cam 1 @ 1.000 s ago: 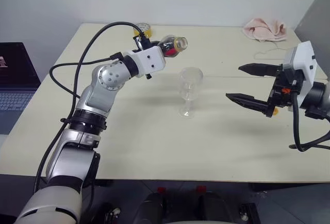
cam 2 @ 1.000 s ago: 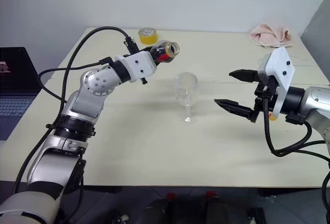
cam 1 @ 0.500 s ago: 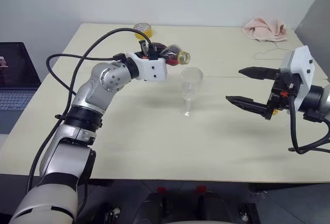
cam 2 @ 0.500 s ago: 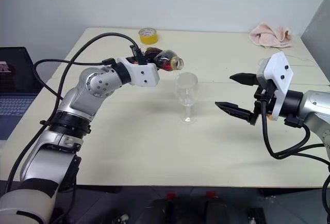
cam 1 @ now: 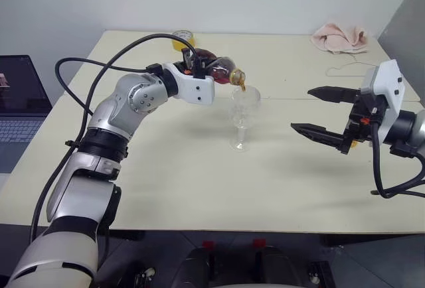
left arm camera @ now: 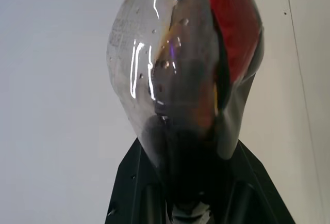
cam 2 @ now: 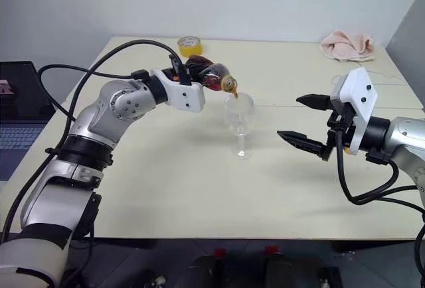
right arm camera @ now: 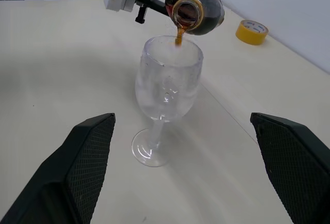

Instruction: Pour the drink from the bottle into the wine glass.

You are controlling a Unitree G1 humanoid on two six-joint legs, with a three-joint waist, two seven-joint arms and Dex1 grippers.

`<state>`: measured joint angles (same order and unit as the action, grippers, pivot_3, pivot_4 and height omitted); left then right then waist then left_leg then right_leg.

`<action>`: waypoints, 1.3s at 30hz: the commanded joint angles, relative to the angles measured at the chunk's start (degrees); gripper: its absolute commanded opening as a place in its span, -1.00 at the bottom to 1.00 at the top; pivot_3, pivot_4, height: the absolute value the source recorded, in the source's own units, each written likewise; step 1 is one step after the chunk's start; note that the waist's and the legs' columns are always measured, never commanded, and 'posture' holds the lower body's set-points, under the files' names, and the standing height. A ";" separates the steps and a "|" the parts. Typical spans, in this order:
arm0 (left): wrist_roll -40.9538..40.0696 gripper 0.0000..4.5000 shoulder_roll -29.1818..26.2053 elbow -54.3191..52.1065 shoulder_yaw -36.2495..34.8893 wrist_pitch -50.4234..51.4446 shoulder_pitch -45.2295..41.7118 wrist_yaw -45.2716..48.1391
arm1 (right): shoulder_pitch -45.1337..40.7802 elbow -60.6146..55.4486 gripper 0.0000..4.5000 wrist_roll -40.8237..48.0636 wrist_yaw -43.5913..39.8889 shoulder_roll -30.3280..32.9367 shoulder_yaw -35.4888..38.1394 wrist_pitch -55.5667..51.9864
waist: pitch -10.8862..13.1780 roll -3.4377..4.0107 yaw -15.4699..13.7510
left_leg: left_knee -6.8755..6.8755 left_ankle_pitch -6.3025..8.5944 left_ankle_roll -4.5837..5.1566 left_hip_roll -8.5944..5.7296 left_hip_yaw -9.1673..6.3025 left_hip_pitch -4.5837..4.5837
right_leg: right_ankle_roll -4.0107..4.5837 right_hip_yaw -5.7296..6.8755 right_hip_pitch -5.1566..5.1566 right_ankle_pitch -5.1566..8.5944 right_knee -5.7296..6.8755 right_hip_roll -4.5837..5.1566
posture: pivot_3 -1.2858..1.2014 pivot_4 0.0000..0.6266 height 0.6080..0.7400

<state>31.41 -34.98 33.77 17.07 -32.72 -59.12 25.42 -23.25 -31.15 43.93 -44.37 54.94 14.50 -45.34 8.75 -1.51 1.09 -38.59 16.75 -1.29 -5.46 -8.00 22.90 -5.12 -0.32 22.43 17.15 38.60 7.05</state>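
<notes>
My left gripper (cam 1: pixel 196 64) is shut on the bottle (cam 1: pixel 216 70), a small clear bottle with a red label, and holds it tipped nearly level above the table. Its open mouth hangs just over the rim of the wine glass (cam 1: pixel 242 111). A thin brown stream of the drink (right arm camera: pixel 179 35) falls from the mouth into the bowl. Dark drink also fills the lower side of the bottle (left arm camera: pixel 185 110). The glass stands upright at mid-table. My right gripper (cam 1: pixel 302 109) hovers open to the right of the glass, apart from it, fingers pointing towards it.
A yellow tape roll (cam 1: pixel 184 36) lies at the table's far edge behind the bottle. A pink cloth (cam 1: pixel 340 37) sits at the far right corner, with a thin white string (cam 1: pixel 345 69) near it. A laptop (cam 1: pixel 16 109) stands off the table's left side.
The left wrist has rolled and tipped the bottle further, bringing its mouth down over the glass rim, and the drink has begun to flow. The right arm has kept still.
</notes>
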 commanded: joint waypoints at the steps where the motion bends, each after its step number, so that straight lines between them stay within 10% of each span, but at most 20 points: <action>1: 1.11 -0.71 -0.88 0.05 -0.24 -2.62 -3.11 -3.21 | 0.00 -1.42 1.00 -0.34 0.56 0.03 1.48 1.27 | 0.00 0.00 0.00 | -0.02 0.00 0.01 -0.01 0.01 0.00 | 0.00 0.00 0.00 0.00 0.01 0.00 | 0.03 -0.52 1.00; 39: 6.91 -0.71 -2.40 8.29 2.50 -10.39 -9.66 -9.43 | 1.88 -2.01 1.00 -0.96 1.91 -0.24 1.35 2.15 | 0.00 -0.01 0.45 | -0.14 0.01 0.02 -0.03 0.03 0.15 | -0.01 0.00 0.24 0.01 0.30 0.02 | 0.03 -0.52 1.00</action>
<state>38.57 -36.31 42.98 20.32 -42.34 -66.38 17.74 -21.16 -31.38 43.24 -42.91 54.86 14.49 -44.27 8.76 -1.52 1.54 -38.73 16.76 -1.27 -5.49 -7.98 23.06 -5.13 -0.32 22.67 17.16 38.90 7.07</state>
